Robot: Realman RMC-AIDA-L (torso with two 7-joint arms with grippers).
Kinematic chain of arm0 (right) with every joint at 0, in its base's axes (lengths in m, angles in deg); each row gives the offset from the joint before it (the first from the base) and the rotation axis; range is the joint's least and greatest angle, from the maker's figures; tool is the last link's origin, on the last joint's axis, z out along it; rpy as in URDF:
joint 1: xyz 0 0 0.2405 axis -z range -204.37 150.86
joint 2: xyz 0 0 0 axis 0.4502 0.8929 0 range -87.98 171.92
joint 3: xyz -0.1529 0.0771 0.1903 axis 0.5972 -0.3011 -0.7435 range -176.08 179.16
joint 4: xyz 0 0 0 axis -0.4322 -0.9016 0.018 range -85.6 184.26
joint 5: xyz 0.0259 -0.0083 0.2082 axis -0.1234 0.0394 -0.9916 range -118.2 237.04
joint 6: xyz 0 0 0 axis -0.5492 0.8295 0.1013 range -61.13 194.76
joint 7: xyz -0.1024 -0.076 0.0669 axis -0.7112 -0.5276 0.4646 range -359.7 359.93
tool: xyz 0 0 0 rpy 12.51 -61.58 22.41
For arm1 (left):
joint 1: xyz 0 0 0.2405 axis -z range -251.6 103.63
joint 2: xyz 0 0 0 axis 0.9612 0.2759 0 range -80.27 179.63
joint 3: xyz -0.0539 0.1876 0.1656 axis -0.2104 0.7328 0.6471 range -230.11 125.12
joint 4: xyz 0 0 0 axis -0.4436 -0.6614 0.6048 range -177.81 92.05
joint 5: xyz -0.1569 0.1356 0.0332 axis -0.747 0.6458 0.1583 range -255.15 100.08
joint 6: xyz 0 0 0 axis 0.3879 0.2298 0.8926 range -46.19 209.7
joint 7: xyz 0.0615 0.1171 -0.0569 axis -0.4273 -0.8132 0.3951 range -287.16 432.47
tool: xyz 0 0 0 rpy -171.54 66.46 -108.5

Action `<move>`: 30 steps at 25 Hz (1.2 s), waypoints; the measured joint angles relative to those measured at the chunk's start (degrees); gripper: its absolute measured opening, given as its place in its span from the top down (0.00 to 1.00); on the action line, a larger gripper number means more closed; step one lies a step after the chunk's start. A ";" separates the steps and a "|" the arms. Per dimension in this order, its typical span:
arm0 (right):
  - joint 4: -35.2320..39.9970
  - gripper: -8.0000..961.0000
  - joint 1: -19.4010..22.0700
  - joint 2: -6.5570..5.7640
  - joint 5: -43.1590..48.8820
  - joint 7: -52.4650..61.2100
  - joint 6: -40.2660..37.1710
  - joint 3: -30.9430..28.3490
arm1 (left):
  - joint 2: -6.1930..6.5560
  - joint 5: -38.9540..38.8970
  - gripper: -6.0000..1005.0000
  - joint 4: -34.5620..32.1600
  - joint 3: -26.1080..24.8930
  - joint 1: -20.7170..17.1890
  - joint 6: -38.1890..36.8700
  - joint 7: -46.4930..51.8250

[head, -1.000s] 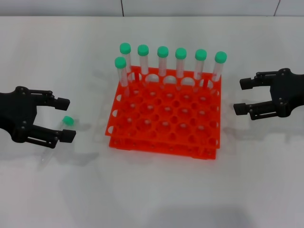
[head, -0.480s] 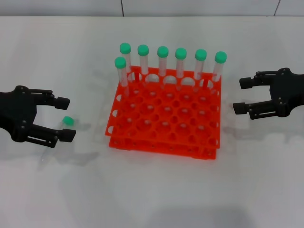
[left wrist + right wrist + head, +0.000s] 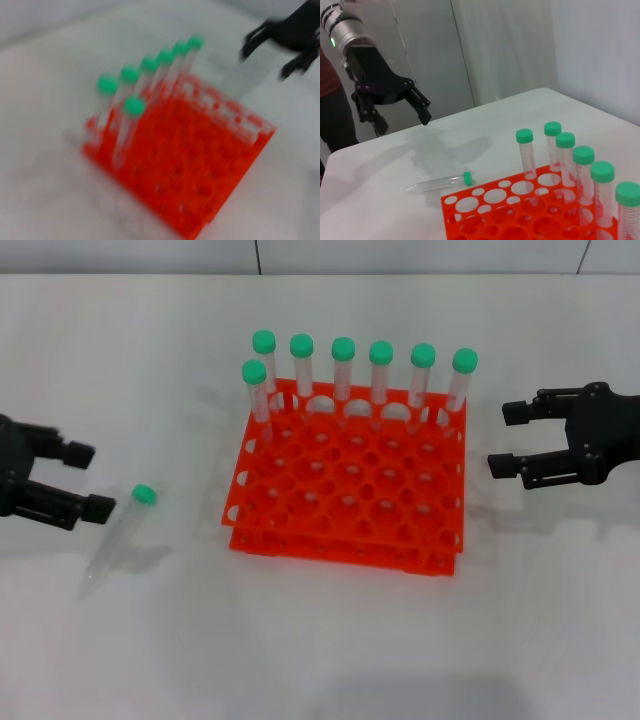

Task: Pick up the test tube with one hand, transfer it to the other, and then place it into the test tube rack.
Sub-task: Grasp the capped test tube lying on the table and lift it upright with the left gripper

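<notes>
Head view: test tube [image 3: 119, 536] lies flat on table [image 3: 330, 640], green cap toward rack [image 3: 350, 490], so sideways grasp needed. Left gripper [image 3: 85, 480] just beside tube, raised above table in right wrist view, fingers wide apart, empty. Right gripper [image 3: 508, 439] waits open and empty beyond rack, ready for handover. Seven capped tubes [image 3: 381, 380] fill rack's far holes.

The test tube rack [image 3: 347, 490] is set at the centre of the frame on the desk [image 3: 320, 640]. Seven capped tubes [image 3: 343, 365] are stood in its upper rows, toward the top of the frame. The test tube [image 3: 122, 534] is laid flat on the desk at centre left, apart from the rack. The left end effector [image 3: 85, 480] is placed at the left edge, the right end effector [image 3: 507, 440] at the right.
</notes>
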State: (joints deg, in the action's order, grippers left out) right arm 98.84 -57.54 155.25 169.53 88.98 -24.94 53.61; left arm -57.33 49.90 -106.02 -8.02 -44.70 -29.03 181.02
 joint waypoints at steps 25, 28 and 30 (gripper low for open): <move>0.15 0.18 -0.45 1.44 -0.86 -0.97 1.97 -0.04 | -3.66 26.89 0.12 5.07 0.23 6.63 6.67 12.04; 0.15 0.18 -0.49 1.42 -0.91 -0.99 1.97 -0.05 | -3.88 27.16 0.12 5.84 0.34 6.73 7.53 13.04; 0.16 0.18 -0.53 1.42 -0.93 -1.12 1.97 -0.04 | -3.97 27.54 0.12 6.08 0.40 6.78 8.34 13.73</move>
State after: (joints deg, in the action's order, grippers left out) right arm 99.00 -58.07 156.67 168.60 87.86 -22.97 53.57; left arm -61.31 77.44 -99.93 -7.62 -37.92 -20.69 194.75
